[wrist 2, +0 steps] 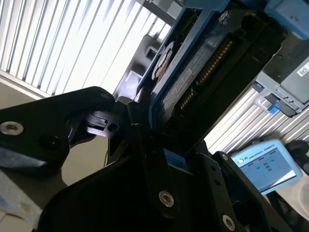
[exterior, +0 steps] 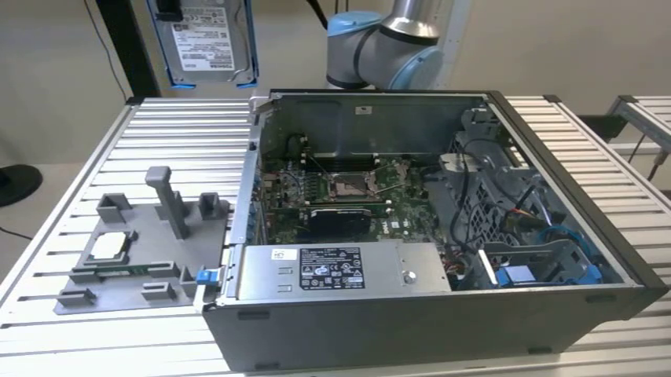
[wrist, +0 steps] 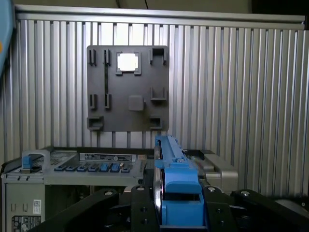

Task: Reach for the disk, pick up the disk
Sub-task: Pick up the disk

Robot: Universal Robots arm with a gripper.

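Observation:
The disk (exterior: 206,41), a silver hard drive with a white label in a blue plastic frame, hangs upright high above the back of the slatted table, on the exterior view's left. In the first wrist view the disk (wrist: 170,169) stands edge-on between my black fingers (wrist: 143,209), and my gripper (wrist: 176,205) is shut on its blue frame. The second wrist view shows the disk (wrist 2: 193,67) from close by, its circuit-board face and connector visible, clamped in my gripper (wrist 2: 161,145).
An open computer case (exterior: 419,318) stands mid-table, a long grey box with a black label (exterior: 335,271) along its front. A grey fixture plate (exterior: 137,263) with an upright post and a small square silver chip (exterior: 110,245) lies beside it. The arm's base (exterior: 383,47) rises behind the case.

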